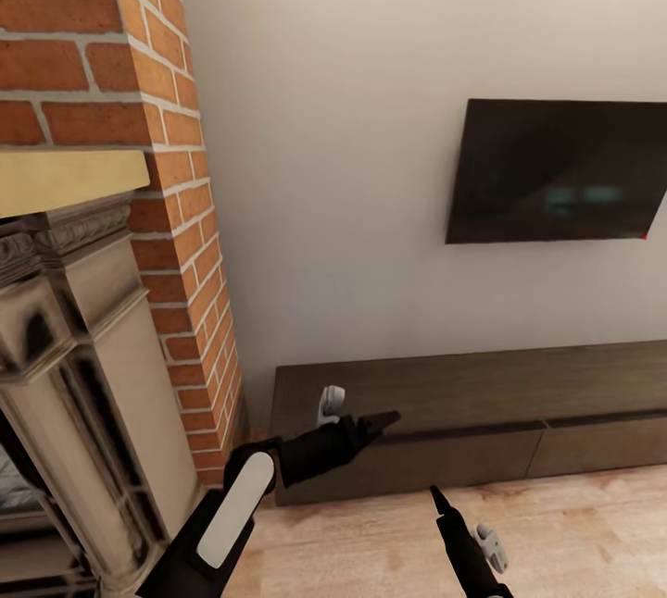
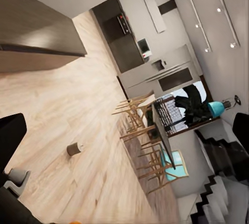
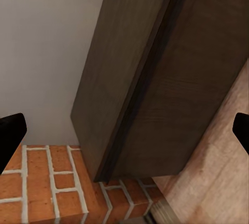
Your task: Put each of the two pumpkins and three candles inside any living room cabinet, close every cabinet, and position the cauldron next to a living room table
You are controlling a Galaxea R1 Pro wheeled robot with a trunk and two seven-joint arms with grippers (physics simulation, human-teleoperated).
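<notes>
Left gripper point(image 1: 384, 417) reaches out over the near end of the cabinet point(image 1: 482, 394); fingers look closed to a point in the head view, though both wrist views show dark fingertips point(image 3: 11, 133) well apart at the frame edges, nothing between them. Right gripper point(image 1: 435, 492) hangs over the wood floor point(image 1: 574, 533), just short of the closed drawer fronts. One candle point(image 2: 73, 149) lies on the floor, beyond the left fingers. Brick fireplace point(image 1: 111, 52) beside cabinet end; wall TV point(image 1: 556, 170) above.
</notes>
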